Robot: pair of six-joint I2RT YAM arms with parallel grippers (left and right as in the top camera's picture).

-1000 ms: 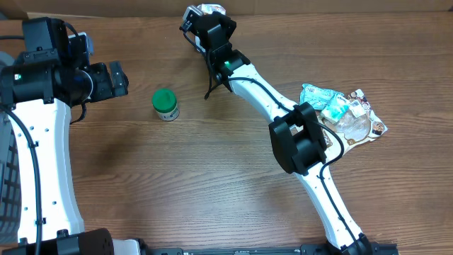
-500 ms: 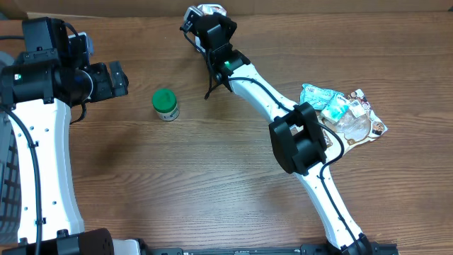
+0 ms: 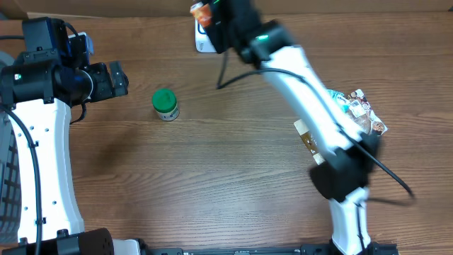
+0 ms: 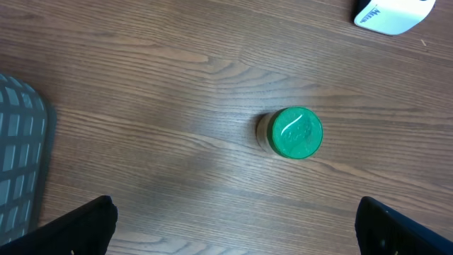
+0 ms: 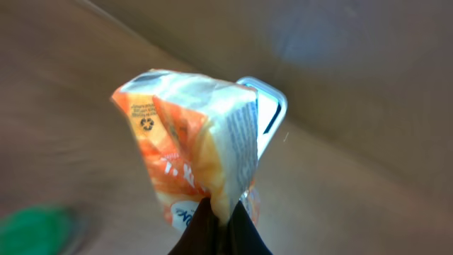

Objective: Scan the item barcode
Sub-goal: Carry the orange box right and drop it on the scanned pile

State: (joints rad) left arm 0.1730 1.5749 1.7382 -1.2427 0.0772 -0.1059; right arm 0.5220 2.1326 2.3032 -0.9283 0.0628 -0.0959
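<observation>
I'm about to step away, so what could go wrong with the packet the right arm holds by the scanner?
The right end effector pinches the orange packet only by a thin edge, so it might slip or swing. The packet is crumpled and no barcode shows, so the white scanner may fail to read it.
</observation>
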